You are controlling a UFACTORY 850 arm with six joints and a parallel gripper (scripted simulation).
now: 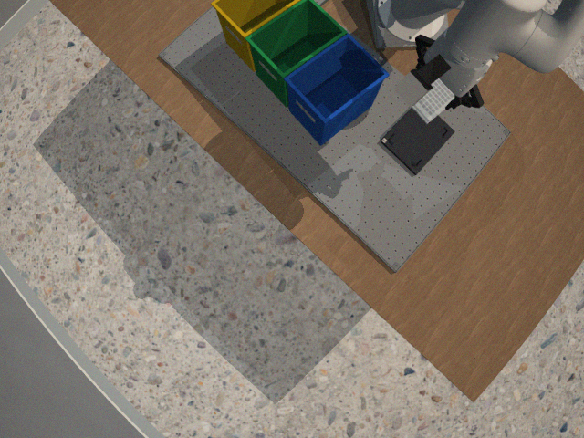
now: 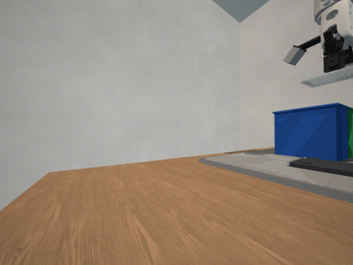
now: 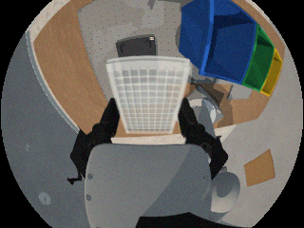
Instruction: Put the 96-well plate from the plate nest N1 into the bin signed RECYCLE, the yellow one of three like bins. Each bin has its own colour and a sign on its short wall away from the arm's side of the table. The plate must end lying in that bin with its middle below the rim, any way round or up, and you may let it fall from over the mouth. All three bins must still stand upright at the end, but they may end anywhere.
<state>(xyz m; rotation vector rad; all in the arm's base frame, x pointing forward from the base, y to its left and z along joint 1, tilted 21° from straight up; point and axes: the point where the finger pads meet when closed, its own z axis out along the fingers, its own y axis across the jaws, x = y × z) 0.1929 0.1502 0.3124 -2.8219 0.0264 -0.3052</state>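
My gripper (image 3: 148, 105) is shut on the white 96-well plate (image 3: 148, 94) and holds it level, high above the table. In the top view the plate (image 1: 434, 100) hangs over the upper corner of the black plate nest N1 (image 1: 416, 139), which is bare. In the exterior view the plate (image 2: 327, 79) is well above the blue bin's rim. The yellow bin (image 1: 245, 21) stands at the far end of the row, past the green bin (image 1: 295, 45) and the blue bin (image 1: 336, 86). In the wrist view the yellow bin (image 3: 274, 74) is only a sliver behind the other two.
The three bins stand upright, side by side, on the grey perforated plate. The blue bin (image 2: 310, 131) is nearest my gripper. The arm's base (image 1: 405, 23) stands behind the bins. Wooden table top surrounds the plate.
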